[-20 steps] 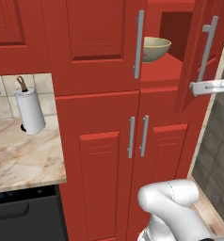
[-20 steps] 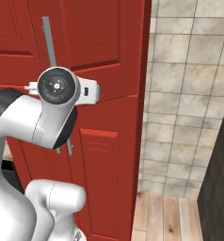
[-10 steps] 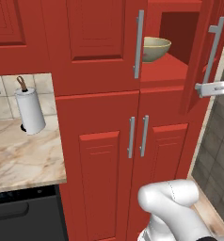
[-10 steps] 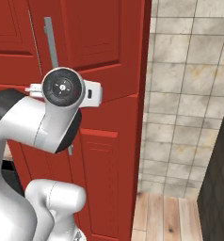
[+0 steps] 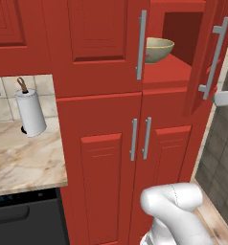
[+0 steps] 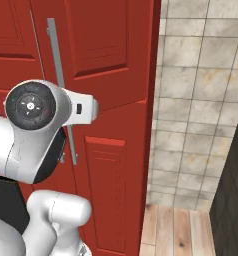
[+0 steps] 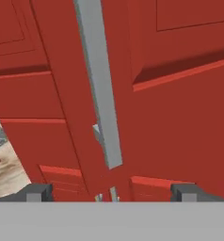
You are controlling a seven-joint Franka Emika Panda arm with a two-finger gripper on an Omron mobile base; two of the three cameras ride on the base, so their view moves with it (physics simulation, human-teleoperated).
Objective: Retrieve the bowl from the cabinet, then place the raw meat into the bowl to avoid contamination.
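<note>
Jaws spread wide before the cabinet (image 5: 111, 143) door's flat silver bar handle (image 7: 100, 89); round smooth bowl (image 5: 158, 50) sits inside.

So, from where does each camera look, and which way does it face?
Left base view: behind the arm's left, facing the cabinet with the bowl on its shelf; white arm at lower right.
Right base view: behind its right, facing the open door; arm at lower left.
Hand view: on the hand, facing the handle; tool tips low.
All share that handle.

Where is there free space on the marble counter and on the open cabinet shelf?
The marble counter is bare in front of the white paper-towel roll, out to its front edge. On the red shelf, the olive-tan bowl takes the left; the right part is free.
</note>
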